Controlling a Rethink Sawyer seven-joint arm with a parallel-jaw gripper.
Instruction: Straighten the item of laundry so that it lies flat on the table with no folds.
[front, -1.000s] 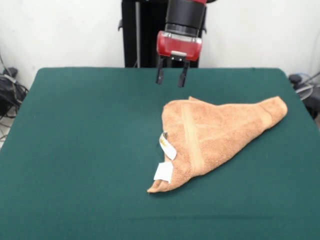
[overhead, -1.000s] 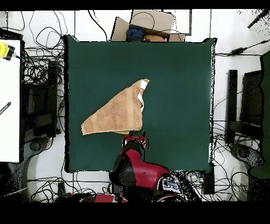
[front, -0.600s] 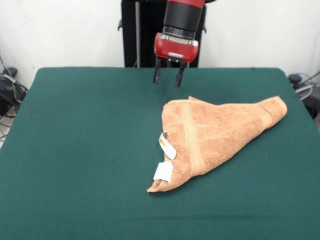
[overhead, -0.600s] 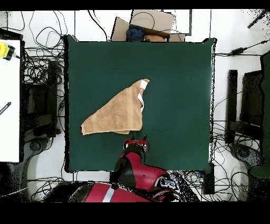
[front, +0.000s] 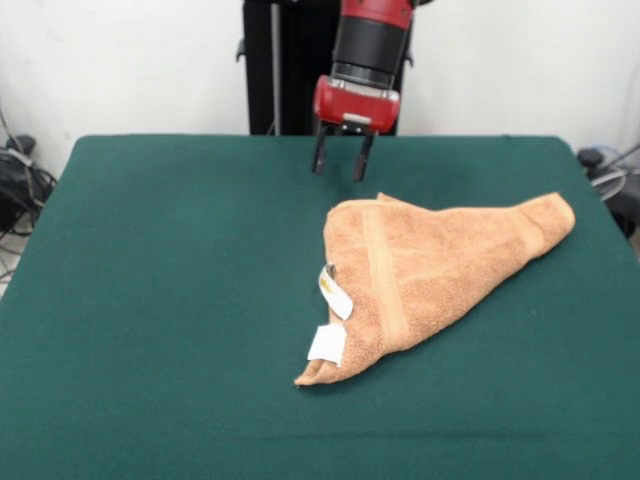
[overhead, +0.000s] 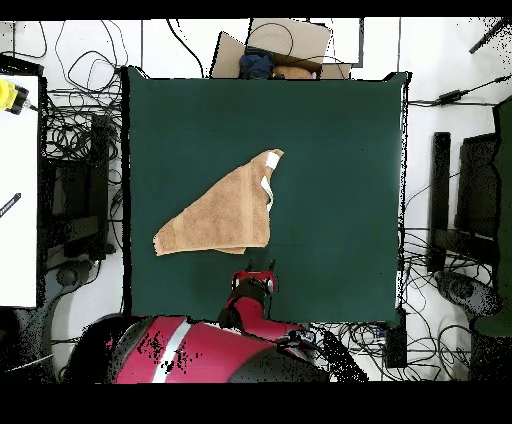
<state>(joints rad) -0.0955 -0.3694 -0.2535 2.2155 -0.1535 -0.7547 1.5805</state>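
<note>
Front view: my gripper (front: 340, 167) hangs above far part of table (front: 150, 260), fingers spread apart, holding nothing. Towel (front: 440, 265) lies right of centre, folded into rough triangle (one woven band running near-to-far across it), long point reaching toward right edge. Two white tags (front: 332, 312) at its left edge, near the near corner. Gripper clear of cloth, just beyond its far-left corner.

Overhead view: towel (overhead: 215, 216) left of table centre, tags (overhead: 270, 160) at its far tip. My gripper (overhead: 259, 270) just off towel's near edge, arm (overhead: 200, 350) below it.
</note>
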